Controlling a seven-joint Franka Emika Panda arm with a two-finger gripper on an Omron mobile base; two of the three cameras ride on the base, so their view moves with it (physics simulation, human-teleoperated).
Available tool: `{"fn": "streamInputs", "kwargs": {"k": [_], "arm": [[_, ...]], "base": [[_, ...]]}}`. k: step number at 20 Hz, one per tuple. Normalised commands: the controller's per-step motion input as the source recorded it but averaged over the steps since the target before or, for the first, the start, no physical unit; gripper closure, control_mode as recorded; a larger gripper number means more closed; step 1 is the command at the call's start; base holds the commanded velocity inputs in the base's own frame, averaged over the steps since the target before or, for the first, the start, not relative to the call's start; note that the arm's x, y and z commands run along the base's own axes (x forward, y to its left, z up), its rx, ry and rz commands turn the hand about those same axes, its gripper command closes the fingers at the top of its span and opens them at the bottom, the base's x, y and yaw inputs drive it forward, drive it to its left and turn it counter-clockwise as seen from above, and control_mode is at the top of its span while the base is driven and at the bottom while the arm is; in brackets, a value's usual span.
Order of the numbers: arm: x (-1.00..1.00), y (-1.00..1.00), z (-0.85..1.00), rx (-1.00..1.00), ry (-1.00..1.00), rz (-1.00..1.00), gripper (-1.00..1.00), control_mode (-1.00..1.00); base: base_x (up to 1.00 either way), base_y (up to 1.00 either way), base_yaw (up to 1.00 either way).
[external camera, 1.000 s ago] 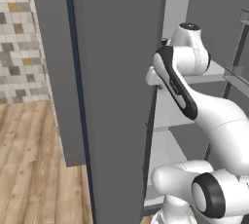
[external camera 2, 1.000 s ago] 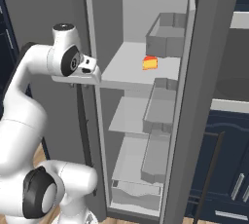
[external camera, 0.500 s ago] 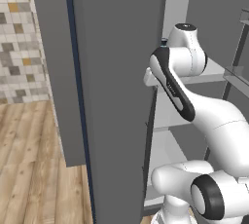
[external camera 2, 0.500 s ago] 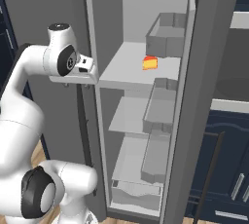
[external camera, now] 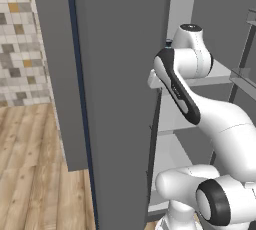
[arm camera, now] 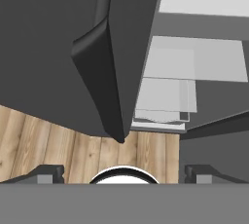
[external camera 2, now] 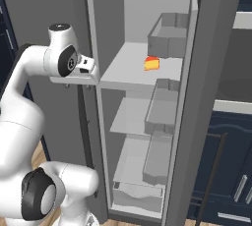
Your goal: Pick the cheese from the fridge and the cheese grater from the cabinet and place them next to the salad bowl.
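The fridge (external camera 2: 106, 23) stands open, its grey door (external camera: 120, 99) swung wide to the right. The cheese (external camera 2: 152, 64), a small yellow-orange wedge with a red edge, lies on the upper shelf (external camera 2: 123, 68) towards the right. My gripper (external camera 2: 78, 84) hangs open just outside the fridge's left wall, level with that shelf and well left of the cheese. In the hand view my gripper (arm camera: 125, 173) points down past the door's dark edge ridge (arm camera: 102, 72), with nothing between its fingertips (arm camera: 48, 172). The cheese grater, the cabinet and the salad bowl are out of view.
Grey bins (external camera 2: 170, 36) sit at the right of the fridge shelves, one on each level. Navy drawers with silver handles (external camera 2: 241, 185) stand right of the fridge. Wooden floor (external camera: 30, 174) and a tiled wall (external camera: 20, 39) lie left of the door.
The jaws have spread from about half shut to wide open. The hand has stayed beside the fridge's left wall, shifting only slightly.
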Motion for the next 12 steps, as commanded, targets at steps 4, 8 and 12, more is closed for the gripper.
{"fn": "streamInputs", "kwargs": {"k": [4, 8, 12], "arm": [[0.0, 0.0, 0.0, 0.0, 0.0, 0.0, -1.0, -1.0], [0.0, 0.0, 0.0, 0.0, 0.0, 0.0, -1.0, -1.0], [0.0, 0.0, 0.0, 0.0, 0.0, 0.0, -1.0, -1.0]], "base": [[0.0, 0.0, 0.0], [0.0, 0.0, 0.0], [0.0, 0.0, 0.0]]}}
